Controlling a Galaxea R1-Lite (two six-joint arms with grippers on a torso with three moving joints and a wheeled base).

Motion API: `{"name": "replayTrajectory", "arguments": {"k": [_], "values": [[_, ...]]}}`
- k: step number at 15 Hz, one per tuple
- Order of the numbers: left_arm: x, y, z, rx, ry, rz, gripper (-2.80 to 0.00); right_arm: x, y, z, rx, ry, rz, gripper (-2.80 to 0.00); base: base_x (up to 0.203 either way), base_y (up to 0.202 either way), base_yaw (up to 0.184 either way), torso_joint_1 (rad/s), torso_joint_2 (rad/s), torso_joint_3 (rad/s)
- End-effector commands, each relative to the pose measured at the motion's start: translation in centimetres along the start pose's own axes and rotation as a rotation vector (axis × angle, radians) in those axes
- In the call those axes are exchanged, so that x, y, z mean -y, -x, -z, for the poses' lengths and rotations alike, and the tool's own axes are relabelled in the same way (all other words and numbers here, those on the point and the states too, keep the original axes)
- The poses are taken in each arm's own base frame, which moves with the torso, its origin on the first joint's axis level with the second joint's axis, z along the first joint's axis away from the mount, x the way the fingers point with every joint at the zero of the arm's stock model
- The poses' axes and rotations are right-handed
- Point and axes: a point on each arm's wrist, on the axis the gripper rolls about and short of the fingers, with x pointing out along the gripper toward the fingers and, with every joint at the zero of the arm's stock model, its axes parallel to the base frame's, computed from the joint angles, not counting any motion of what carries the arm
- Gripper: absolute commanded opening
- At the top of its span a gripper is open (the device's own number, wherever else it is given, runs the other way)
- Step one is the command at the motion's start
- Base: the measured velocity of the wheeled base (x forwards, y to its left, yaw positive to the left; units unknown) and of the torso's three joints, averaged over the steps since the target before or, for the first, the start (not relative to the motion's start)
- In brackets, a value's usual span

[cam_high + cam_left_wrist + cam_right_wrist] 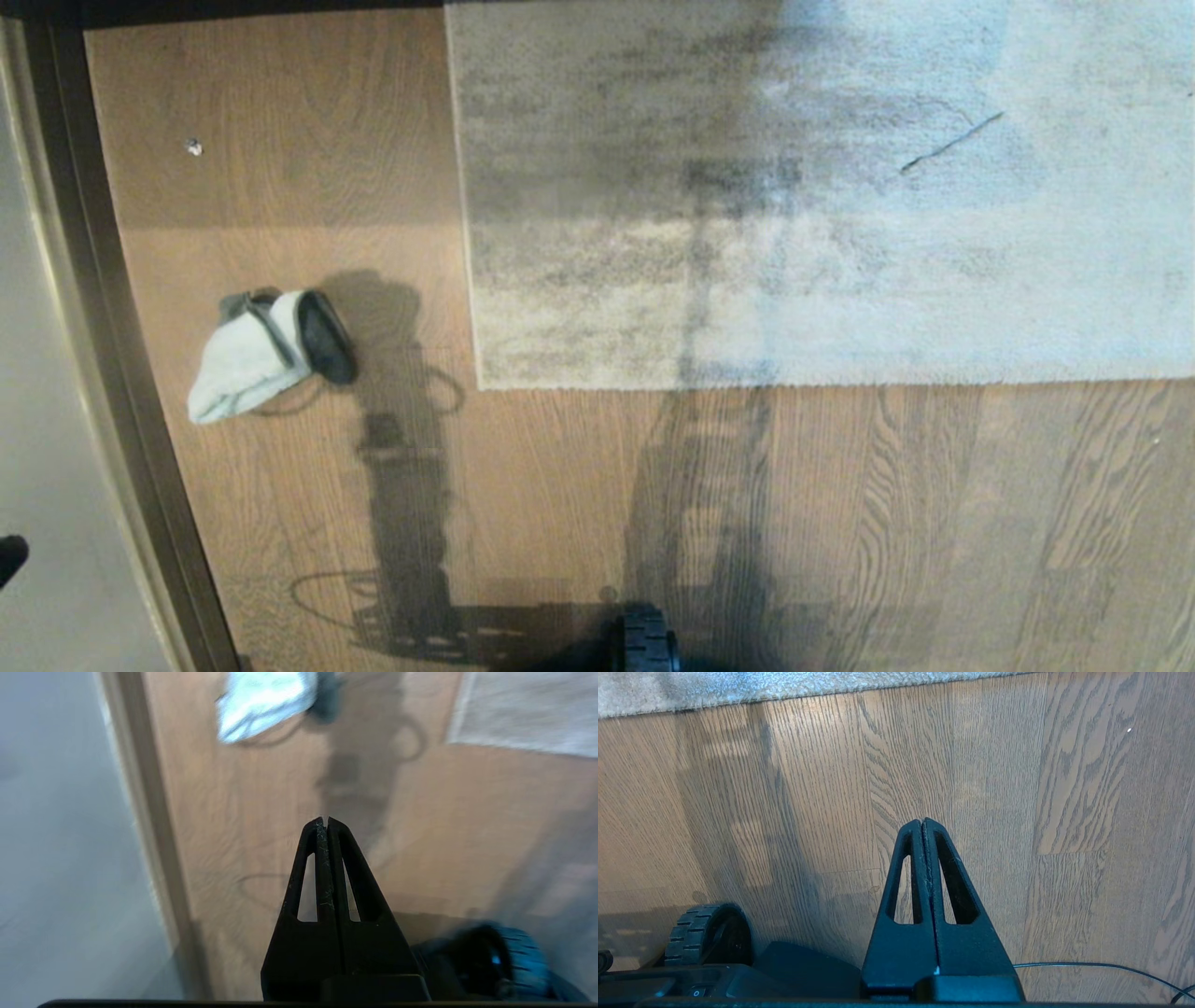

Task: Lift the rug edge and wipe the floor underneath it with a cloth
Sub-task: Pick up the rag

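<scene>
Fingers of the left gripper (327, 820) and right gripper (923, 821) are pressing together empty, while the soft, light cloth (266, 353) is lying crumpled on the floor (579, 485) near the rug edge (477, 317), easiest pinched at a raised fold.

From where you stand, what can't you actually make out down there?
- The floor beneath the rug: hidden in every view, since the rug lies flat on it.
- The rug's far and right sides: cut off by the head view's edges.
- The cloth: blurred and cropped in the left wrist view.
- The small pale speck on the floor: too small to identify.
- Both arms: outside the head view.
</scene>
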Motion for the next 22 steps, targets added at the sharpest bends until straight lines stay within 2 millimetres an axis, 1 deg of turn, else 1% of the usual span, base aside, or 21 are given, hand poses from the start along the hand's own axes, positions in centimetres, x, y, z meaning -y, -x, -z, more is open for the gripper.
{"name": "replayTrajectory", "arguments": {"k": [1, 4, 8, 9, 11, 14, 18, 20, 22], "values": [[0.2, -1.9, 0.3, -0.102, 0.001, -0.028, -2.8, 0.0, 0.0, 0.0, 0.001, -0.001, 0.0, -2.8, 0.0, 0.0, 0.0, 0.0, 0.0, 0.0], [0.6, -4.9, 0.1, -0.172, -0.007, -0.033, -2.8, 0.0, 0.0, 0.0, 0.001, -0.001, 0.0, -2.8, 0.0, 0.0, 0.0, 0.0, 0.0, 0.0], [1.0, -9.7, -0.8, -0.107, -0.006, -0.05, -2.8, 0.0, 0.0, 0.0, 0.001, 0.001, 0.0, -2.8, 0.0, 0.0, 0.0, 0.0, 0.0, 0.0], [1.0, -10.3, -1.1, -0.078, -0.005, -0.044, 0.0, 0.0, 0.0, 0.0, 0.001, -0.001, 0.0, -2.8, 0.0, 0.0, 0.0, 0.0, 0.0, 0.0], [1.1, -10.6, -1.5, -0.055, -0.005, -0.035, 0.0, 0.0, 0.0, 0.0, 0.001, -0.001, 0.0, -2.8, 0.0, 0.0, 0.0, 0.0, 0.0, 0.0], [1.1, -11.0, -2.7, -0.021, -0.002, -0.041, 0.0, 0.0, 0.0, 0.0, 0.001, -0.001, 0.0, -2.8, 0.0, 0.0, 0.0, 0.0, 0.0, 0.0], [0.1, -11.1, -3.0, -0.016, -0.058, -0.105, 0.0, 0.0, 0.0, 0.0, 0.001, -0.001, 0.0, -2.8, 0.0, 0.0, 0.0, 0.0, 0.0, 0.0], [0.1, -11.7, -3.1, -0.024, -0.06, -0.11, 0.0, 0.0, 0.0, 0.0, 0.001, -0.001, 0.0, -2.8, 0.0, 0.0, 0.0, 0.0, 0.0, 0.0], [0.2, -12.8, -3.5, -0.02, -0.065, -0.11, 0.0, 0.0, 0.0, 0.0, 0.001, -0.001, 0.0, -2.8, 0.0, 0.0, 0.0, 0.0, 0.0, 0.0]]}}
